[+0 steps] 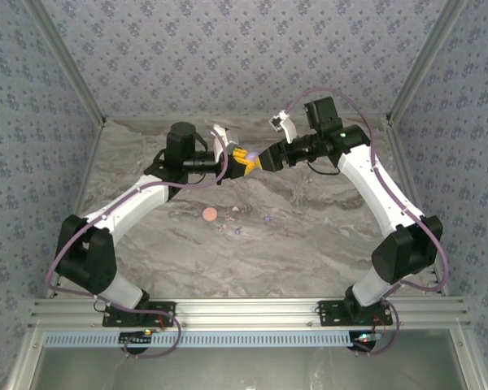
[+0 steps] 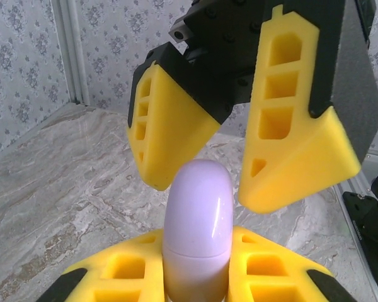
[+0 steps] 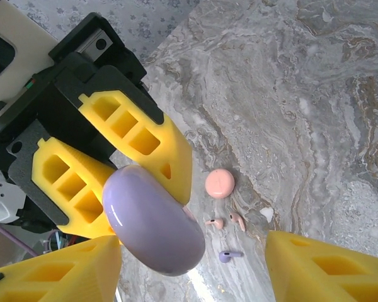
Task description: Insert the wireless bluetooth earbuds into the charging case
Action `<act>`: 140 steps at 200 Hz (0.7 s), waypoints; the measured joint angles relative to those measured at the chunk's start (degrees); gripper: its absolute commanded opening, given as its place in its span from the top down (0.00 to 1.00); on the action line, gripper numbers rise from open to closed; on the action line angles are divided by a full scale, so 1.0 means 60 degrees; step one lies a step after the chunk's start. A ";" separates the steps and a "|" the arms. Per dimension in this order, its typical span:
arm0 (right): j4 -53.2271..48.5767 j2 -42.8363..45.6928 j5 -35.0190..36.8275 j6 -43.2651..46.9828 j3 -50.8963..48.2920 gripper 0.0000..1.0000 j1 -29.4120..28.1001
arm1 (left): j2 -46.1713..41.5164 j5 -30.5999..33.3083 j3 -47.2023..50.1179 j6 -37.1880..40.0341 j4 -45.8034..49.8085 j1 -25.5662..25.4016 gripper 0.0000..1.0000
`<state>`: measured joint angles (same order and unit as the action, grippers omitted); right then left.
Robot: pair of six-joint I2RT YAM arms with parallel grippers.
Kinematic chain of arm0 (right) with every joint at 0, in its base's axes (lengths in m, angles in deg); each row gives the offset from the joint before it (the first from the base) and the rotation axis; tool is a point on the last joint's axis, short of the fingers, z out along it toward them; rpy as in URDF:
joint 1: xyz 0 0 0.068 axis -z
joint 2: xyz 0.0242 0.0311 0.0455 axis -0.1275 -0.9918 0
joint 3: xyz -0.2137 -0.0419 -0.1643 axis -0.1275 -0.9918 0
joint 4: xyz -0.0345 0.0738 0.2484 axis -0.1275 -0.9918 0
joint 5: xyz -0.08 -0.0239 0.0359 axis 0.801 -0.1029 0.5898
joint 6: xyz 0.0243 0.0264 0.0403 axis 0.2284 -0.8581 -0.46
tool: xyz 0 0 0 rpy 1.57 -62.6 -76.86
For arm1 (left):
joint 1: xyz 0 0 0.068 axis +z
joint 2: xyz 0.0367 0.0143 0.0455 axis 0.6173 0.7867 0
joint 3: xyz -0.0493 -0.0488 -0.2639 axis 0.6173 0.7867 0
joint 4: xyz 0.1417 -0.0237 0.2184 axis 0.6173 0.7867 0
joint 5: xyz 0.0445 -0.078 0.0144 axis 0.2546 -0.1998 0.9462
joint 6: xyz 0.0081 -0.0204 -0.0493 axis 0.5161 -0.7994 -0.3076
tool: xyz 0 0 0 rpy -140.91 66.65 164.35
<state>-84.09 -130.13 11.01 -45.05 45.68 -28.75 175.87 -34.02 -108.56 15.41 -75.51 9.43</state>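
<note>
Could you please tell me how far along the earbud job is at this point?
Done: the left gripper is shut on the lavender case, held above the table. In hand: the right gripper has its open jaws either side of the case's top, not gripping. Left: the case looks closed, and two pink earbuds and two purple earbuds lie on the table by the pink case, none inserted.

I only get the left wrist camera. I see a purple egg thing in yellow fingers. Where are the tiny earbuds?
Observer: On the table, two pink earbuds and two purple earbuds lie loose.
Operator: Is there another case?
Observer: Yes, a pink case lies flat right beside them.
Operator: Where are the arms?
Observer: The left gripper, holding the lavender case, meets the right gripper over the far middle of the table, beyond the earbuds.
</note>
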 measured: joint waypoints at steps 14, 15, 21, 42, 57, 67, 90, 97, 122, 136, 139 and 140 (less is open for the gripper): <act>-0.0025 0.0000 0.0066 -0.0004 0.0000 0.36 0.0000 | 0.0000 -0.0033 0.0018 0.0073 0.0011 -0.0011 0.86; -0.0025 0.0000 0.0066 -0.0004 0.0000 0.37 0.0000 | 0.0000 -0.0033 0.0018 0.0076 0.0011 -0.0011 0.86; -0.0044 0.0000 0.0095 -0.0004 0.0000 0.36 0.0000 | 0.0000 -0.0033 0.0018 0.0106 0.0015 -0.0015 0.86; -0.0062 0.0000 0.0175 -0.0004 0.0011 0.37 0.0000 | 0.0000 -0.0029 0.0018 0.0157 0.0044 -0.0015 0.87; -0.0080 0.0000 0.0229 -0.0007 0.0015 0.37 0.0000 | 0.0000 -0.0029 0.0018 0.0208 0.0055 -0.0015 0.87; -0.0080 0.0000 0.0259 -0.0015 0.0018 0.37 0.0000 | 0.0000 -0.0025 0.0018 0.0219 0.0062 -0.0015 0.87; -0.0080 0.0000 0.0375 -0.0080 0.0025 0.37 0.0000 | 0.0000 -0.0025 0.0018 0.0291 0.0204 -0.0018 0.87; -0.0080 0.0000 0.0419 -0.0113 0.0033 0.37 0.0004 | 0.0000 -0.0022 0.0018 0.0317 0.0273 -0.0018 0.87; -0.0055 0.0000 0.0532 -0.0233 0.0047 0.37 0.0015 | 0.0000 -0.0025 0.0018 0.0390 0.0433 -0.0029 0.87; -0.0015 0.0000 0.0601 -0.0299 0.0051 0.37 0.0040 | 0.0000 -0.0029 0.0025 0.0393 0.0503 -0.0040 0.87; -0.0004 0.0000 0.0605 -0.0310 0.0051 0.37 0.0051 | 0.0000 -0.0029 0.0025 0.0393 0.0514 -0.0040 0.87; 0.0000 0.0000 0.0605 -0.0317 0.0051 0.37 0.0051 | 0.0000 -0.0029 0.0025 0.0393 0.0517 -0.0040 0.87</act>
<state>-84.09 -130.13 14.64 -46.95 45.99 -28.45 175.87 -34.19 -108.41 17.77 -72.41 9.19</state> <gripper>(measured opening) 0.631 0.192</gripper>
